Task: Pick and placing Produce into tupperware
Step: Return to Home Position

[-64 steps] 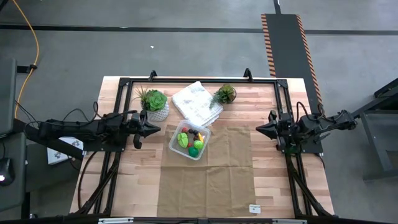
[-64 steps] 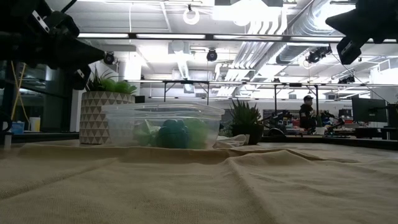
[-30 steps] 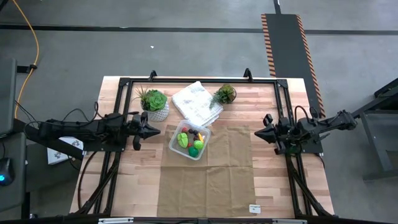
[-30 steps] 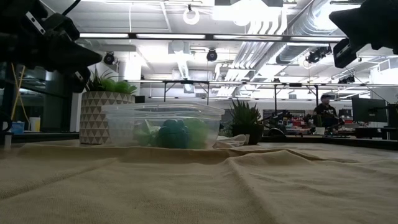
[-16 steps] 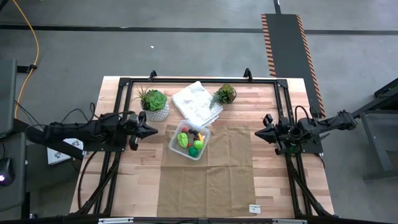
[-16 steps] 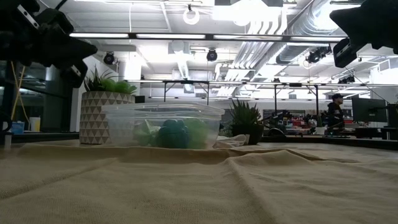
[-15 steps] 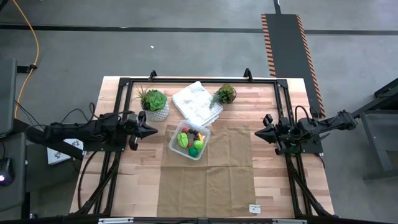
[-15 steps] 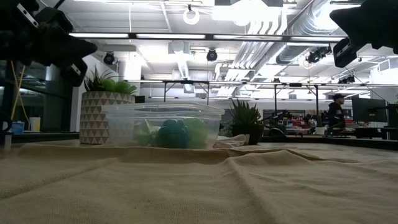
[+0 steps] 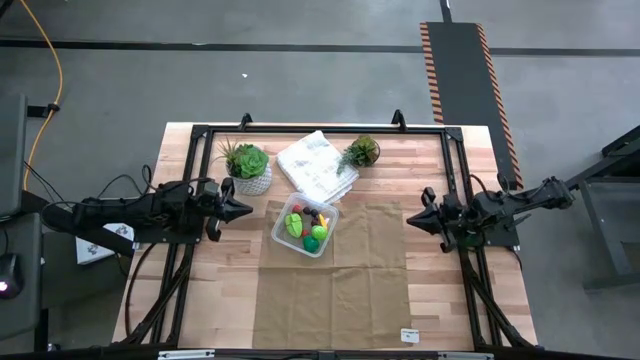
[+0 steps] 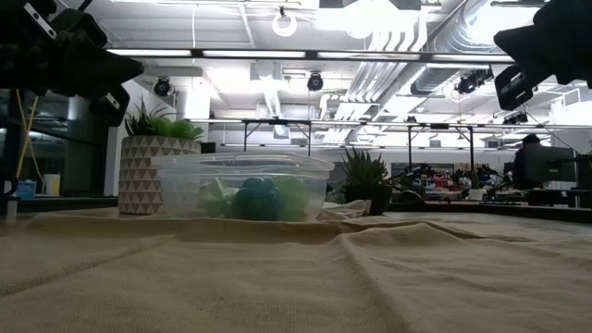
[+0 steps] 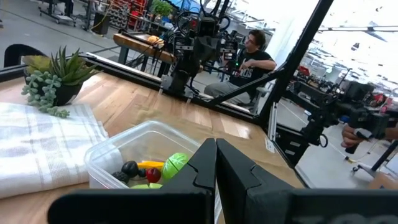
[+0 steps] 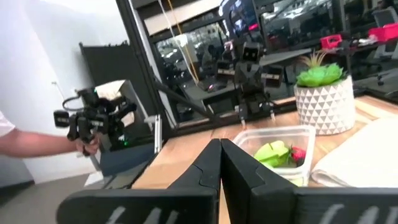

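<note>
The clear square tupperware (image 9: 333,213) stands on its base on the tan cloth, mid-table, and also shows in the low view (image 10: 185,185). Inside it lie the toy produce pieces (image 9: 311,233), green, red, dark and yellow-orange; they show too in the left wrist view (image 11: 174,165) and the right wrist view (image 12: 275,152). My left gripper (image 9: 247,210) hovers left of the container, shut, pointing at it (image 11: 216,144). My right gripper (image 9: 409,220) hovers well to the container's right, above the cloth's right edge, also shut (image 12: 220,144). Neither touches anything.
A potted plant in a white patterned pot (image 9: 250,167) stands far-left of the container, a smaller plant (image 9: 362,151) far-right of it, and a white wrinkly towel (image 9: 318,165) lies between them. The tan cloth (image 9: 335,280) runs toward the near edge. People show beyond the table.
My left gripper has drawn back a little toward the table's left edge, away from the container, staying shut. My right gripper has edged slightly toward the container and a bit lower. The container and produce have not moved.
</note>
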